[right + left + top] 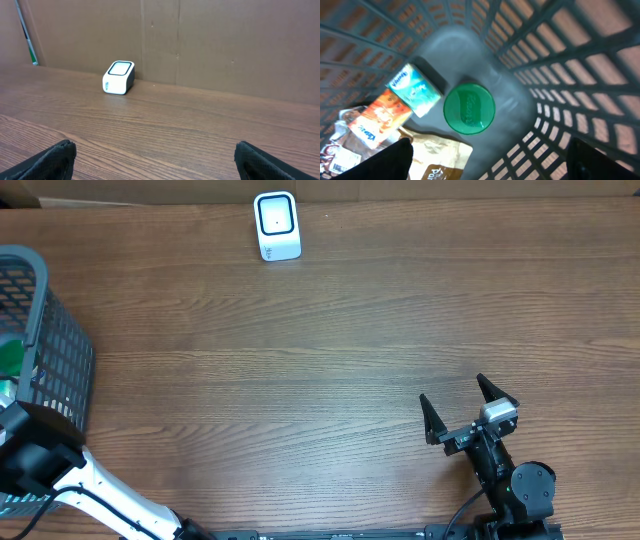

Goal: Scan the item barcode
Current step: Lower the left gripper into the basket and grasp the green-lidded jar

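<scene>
Wide-open, empty left gripper needed centring over the green lid at its twelve o'clock; right gripper gaped empty too.

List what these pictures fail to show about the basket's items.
- Overhead: the basket is cut off by the left edge; its mesh wall hides most contents.
- Left wrist: blur leaves print on the green lid and small print on the tissue pack and brown pouch unreadable; no barcode can be read.
- Left wrist: the left gripper shows only fingertips, cut by the bottom edge.
</scene>
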Robot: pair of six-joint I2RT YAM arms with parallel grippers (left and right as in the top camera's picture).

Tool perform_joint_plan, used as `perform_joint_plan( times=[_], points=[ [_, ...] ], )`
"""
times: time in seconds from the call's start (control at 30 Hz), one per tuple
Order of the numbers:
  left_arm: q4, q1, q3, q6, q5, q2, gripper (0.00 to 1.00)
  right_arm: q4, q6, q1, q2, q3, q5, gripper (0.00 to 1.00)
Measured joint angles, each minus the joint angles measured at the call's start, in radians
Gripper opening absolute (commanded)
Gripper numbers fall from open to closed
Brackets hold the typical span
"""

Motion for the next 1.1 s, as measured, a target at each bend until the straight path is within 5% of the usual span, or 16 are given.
perform_joint_plan(
  times=[0.5,1.1],
  points=[
    [0.032,0.053,-0.121,0.066,0.045,0.003,0.96,0.000,0.000,0.000,0.000,0.000,0.000,1.00],
    [0.190,0.035,-0.328,0.088,0.014,0.003,1.00,0.000,0.000,0.000,0.000,0.000,0.000,1.00]
  ],
)
